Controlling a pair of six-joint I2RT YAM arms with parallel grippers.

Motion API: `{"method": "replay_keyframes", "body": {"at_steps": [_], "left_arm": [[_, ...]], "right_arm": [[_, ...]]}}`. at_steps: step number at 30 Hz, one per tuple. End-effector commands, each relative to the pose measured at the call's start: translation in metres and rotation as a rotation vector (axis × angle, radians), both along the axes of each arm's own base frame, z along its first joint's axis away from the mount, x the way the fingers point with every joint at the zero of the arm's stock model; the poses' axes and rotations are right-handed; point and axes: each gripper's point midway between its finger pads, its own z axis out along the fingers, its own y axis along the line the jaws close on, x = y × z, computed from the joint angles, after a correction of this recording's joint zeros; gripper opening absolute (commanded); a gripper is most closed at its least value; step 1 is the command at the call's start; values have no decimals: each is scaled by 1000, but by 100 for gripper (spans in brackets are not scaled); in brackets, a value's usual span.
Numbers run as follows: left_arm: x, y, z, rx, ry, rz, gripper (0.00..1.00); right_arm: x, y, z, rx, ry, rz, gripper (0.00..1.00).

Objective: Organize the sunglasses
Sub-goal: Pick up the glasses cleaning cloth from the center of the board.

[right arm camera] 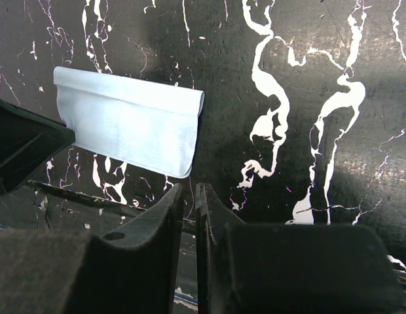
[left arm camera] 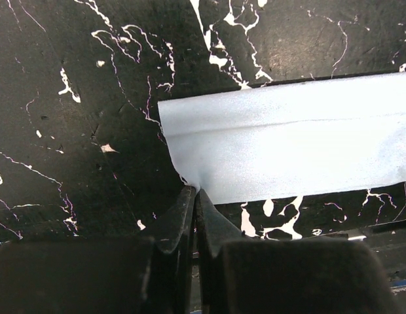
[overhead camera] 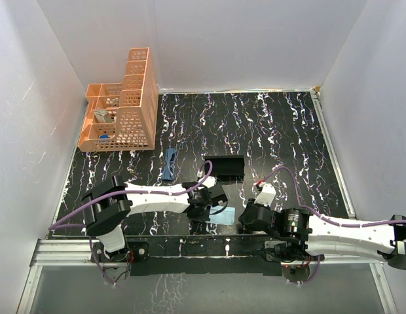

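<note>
The left claw (left arm camera: 193,191) pinched a corner of the light blue square cloth (left arm camera: 288,144), the right claw (right arm camera: 195,191) stood slightly open, empty, and the slim folded dark blue sunglasses (overhead camera: 169,163), apart beyond the left claw, seemed light, stiff, fragile, best grasped mid-frame.

Place: a robotics lab test cell.
Walls: plain white panels (overhead camera: 242,39) box in 3 sides of a black, white-veined marble-look tabletop (overhead camera: 268,124).
Rig: white jointed left arm (overhead camera: 157,195) and right arm (overhead camera: 347,230), a purple cable (overhead camera: 283,168), and a silver metal rail (overhead camera: 59,252) at the near edge.
</note>
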Motion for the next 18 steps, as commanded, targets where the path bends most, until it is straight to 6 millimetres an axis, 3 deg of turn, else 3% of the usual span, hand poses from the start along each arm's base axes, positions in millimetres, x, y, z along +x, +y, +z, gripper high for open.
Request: {"method": "replay_keyframes", "body": {"at_steps": [1, 10, 18], "left_arm": [[-16, 11, -23, 32, 54, 6, 0], [-6, 17, -2, -66, -38, 73, 0], [-4, 15, 4, -141, -62, 69, 0]], "right_arm": [[4, -2, 1, -6, -22, -17, 12], [5, 1, 4, -34, -21, -13, 10], [11, 14, 14, -78, -21, -11, 12]]}}
